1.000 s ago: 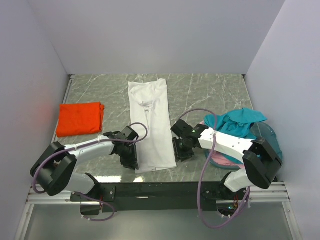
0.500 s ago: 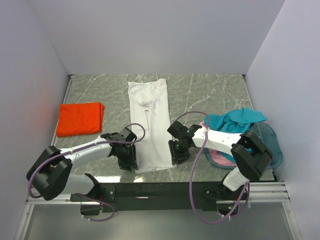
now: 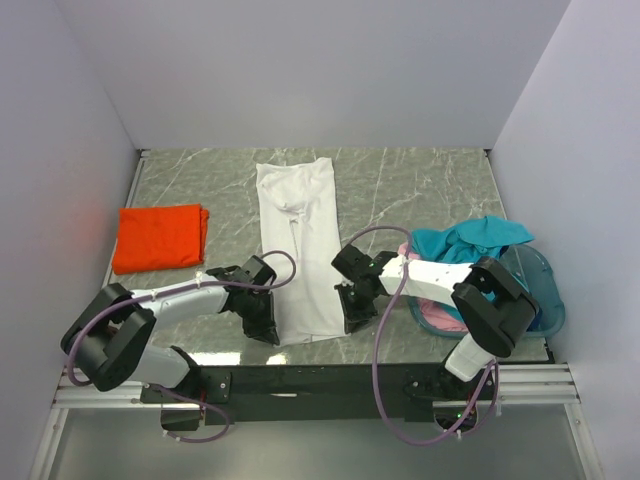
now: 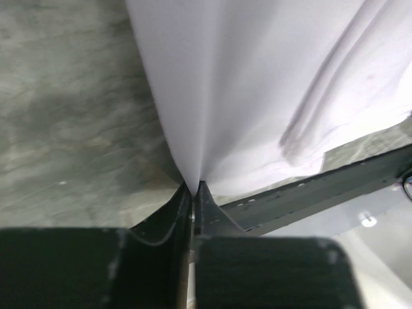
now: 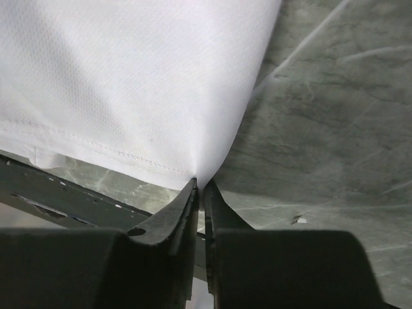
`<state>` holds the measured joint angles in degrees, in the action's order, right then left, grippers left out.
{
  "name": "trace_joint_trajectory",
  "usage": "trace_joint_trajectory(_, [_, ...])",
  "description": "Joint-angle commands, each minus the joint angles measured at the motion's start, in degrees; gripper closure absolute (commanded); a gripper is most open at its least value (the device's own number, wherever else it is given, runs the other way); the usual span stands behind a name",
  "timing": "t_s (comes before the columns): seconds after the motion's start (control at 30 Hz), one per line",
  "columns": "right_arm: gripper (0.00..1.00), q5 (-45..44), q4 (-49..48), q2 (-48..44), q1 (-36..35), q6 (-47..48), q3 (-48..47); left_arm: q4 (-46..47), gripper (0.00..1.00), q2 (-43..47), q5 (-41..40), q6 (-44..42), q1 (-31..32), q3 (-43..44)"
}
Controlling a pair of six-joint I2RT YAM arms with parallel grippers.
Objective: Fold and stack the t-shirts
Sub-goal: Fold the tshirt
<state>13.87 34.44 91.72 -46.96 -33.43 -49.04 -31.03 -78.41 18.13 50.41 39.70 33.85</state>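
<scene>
A white t-shirt (image 3: 300, 240) lies folded into a long strip down the middle of the table. My left gripper (image 3: 268, 325) is shut on its near left corner (image 4: 193, 148). My right gripper (image 3: 352, 312) is shut on its near right corner (image 5: 193, 129). A folded bright orange t-shirt (image 3: 160, 237) lies at the left. A teal t-shirt (image 3: 470, 243) and a pink t-shirt (image 3: 440, 318) lie heaped in the basket at the right. The other white t-shirt is out of view.
The translucent teal plastic basket (image 3: 545, 300) stands at the right edge. The table's dark front rail (image 3: 320, 378) runs on the near side of both grippers. Grey walls close in the left, back and right sides.
Both grippers have closed in on the near corners of the white t-shirt and pinched them. The shirt's near hem has narrowed and drawn in a little.
</scene>
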Motion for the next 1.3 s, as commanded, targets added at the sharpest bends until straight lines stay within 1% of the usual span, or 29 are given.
trace_joint_trajectory(0.0, [0.93, 0.81, -0.07, 0.3, -0.59, 0.56, 0.52, 1.85, 1.0, -0.96, -1.69, -1.37, 0.29, -1.68])
trace_joint_trajectory(0.07, [1.0, 0.98, 0.98, 0.04, -0.85, 0.56, 0.61, 1.5, 1.0, 0.1, -2.13, -1.02, 0.29, -1.85])
trace_joint_trajectory(0.2, [1.0, 2.3, 2.74, -1.46, -1.55, 0.47, 0.78, -0.69, 1.0, 2.91, -2.75, 0.47, 0.29, -2.29])
trace_joint_trajectory(0.5, [1.0, 4.59, 7.92, -6.64, -4.63, -2.6, 0.61, -7.64, 1.0, 13.28, -2.49, 4.86, 0.29, -2.47])
trace_joint_trajectory(0.67, [1.0, 3.54, 11.97, -9.54, -5.34, -4.36, -2.9, -12.38, 1.0, 17.59, -4.06, 5.92, 0.2, 1.12])
trace_joint_trajectory(0.83, [1.0, -1.11, 15.65, -11.39, -5.34, -5.68, -8.34, -16.34, 1.0, 16.45, -9.25, 4.7, 0.11, 6.57])
trace_joint_trajectory(0.97, [1.0, -3.4, 16.28, -10.52, -4.9, -5.68, -11.51, -14.86, 1.0, 14.78, -9.87, 2.85, -1.9, 8.78])
trace_joint_trajectory(1.07, [1.0, -6.3, 16.37, -9.63, -4.2, -5.42, -14.24, -13.8, 1.0, 12.24, -9.95, 0.57, -4.28, 10.62])
trace_joint_trajectory(1.2, [1.0, -7.01, 15.58, -7.27, -1.39, -3.84, -18.19, -12.05, 1.0, 9.77, -9.96, -2.85, -8.84, 13.79])
trace_joint_trajectory(1.27, [1.0, -7.36, 14.87, -5.34, 0.02, -2.53, -19.95, -9.25, 1.0, 8.02, -8.82, -4.26, -11.47, 15.37])
